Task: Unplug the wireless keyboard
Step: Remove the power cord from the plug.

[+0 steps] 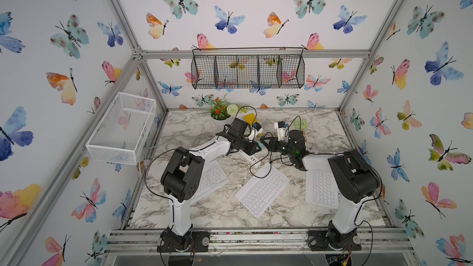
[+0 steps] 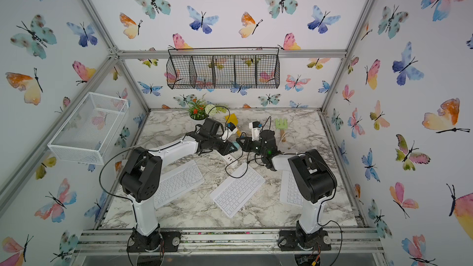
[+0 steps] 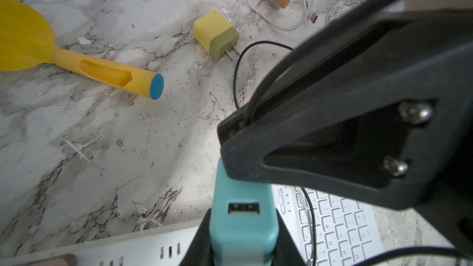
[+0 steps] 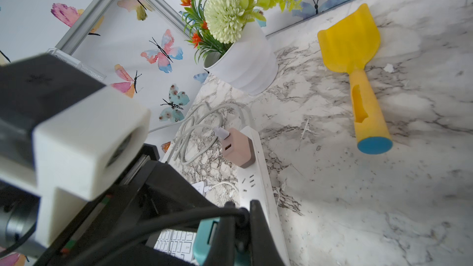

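Teal adapter [image 3: 244, 229], near the middle of the worktop [image 1: 217, 216]: my left gripper [image 3: 242, 213] clamps its sides, and its USB port is empty. Cannot tell if it sits in the power strip [image 4: 257, 182]. My right gripper [image 4: 242, 207], pressed together, appears to pinch the end of a thin black cable [image 3: 235, 80] just beside it. Cable loops over the back corner of the middle keyboard [image 1: 262, 190], which I judge to be the task's one.

Handling: plug small, rigid, light; cord limp, slick. Hold the plug shell, not the cord. Keyboard light, would slide if tugged.

Count: keyboards 3; adapters 3 (teal, yellow adapter [image 3: 216, 34] lying loose, tan adapter [image 4: 238, 149] in the strip); strip 1.
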`<state>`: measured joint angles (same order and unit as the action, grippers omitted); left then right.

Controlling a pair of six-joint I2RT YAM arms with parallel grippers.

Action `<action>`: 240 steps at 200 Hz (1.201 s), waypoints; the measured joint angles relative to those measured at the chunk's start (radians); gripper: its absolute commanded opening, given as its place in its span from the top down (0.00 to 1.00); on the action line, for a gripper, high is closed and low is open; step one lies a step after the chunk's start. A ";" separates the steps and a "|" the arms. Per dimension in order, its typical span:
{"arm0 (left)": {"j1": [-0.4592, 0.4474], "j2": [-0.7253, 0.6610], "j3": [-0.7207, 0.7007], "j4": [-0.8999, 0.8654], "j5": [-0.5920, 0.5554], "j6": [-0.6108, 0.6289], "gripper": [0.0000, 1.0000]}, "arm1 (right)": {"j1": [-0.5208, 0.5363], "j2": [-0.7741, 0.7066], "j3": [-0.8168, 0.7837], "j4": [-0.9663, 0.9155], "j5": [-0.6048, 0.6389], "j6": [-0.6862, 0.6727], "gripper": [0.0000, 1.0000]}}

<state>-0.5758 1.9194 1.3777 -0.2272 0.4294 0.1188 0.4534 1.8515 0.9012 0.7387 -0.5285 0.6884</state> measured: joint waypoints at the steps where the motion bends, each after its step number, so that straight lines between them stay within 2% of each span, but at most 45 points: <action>1: 0.000 0.000 0.000 0.002 -0.003 0.003 1.00 | -0.001 0.001 0.005 -0.005 -0.001 0.001 0.97; 34: -0.010 -0.009 -0.022 0.042 -0.094 0.045 1.00 | -0.026 0.053 0.110 -0.127 -0.081 0.029 0.97; 76: -0.027 -0.014 -0.037 0.030 -0.135 0.060 1.00 | -0.029 0.056 0.122 -0.198 -0.104 0.019 0.97; 99: -0.017 -0.006 -0.018 0.021 -0.092 0.031 1.00 | -0.029 0.034 0.080 -0.147 -0.082 0.016 0.97; 135: -0.002 -0.003 -0.005 0.018 0.019 -0.038 1.00 | -0.025 -0.032 -0.068 0.048 -0.016 0.015 0.98; 174: 0.002 0.000 0.010 0.030 0.043 -0.050 1.00 | -0.023 -0.043 -0.087 0.114 0.025 0.016 0.97; 201: -0.008 0.000 -0.003 0.053 0.012 -0.023 1.00 | -0.023 -0.033 -0.026 0.018 0.019 0.018 0.97; 240: -0.015 -0.010 -0.036 0.074 -0.071 0.030 1.00 | -0.031 0.026 0.076 -0.117 -0.055 0.028 0.97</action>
<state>-0.5911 1.9099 1.3418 -0.1535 0.3588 0.1486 0.4221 1.8771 0.9775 0.6220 -0.5835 0.7166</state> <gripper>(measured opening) 0.283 0.112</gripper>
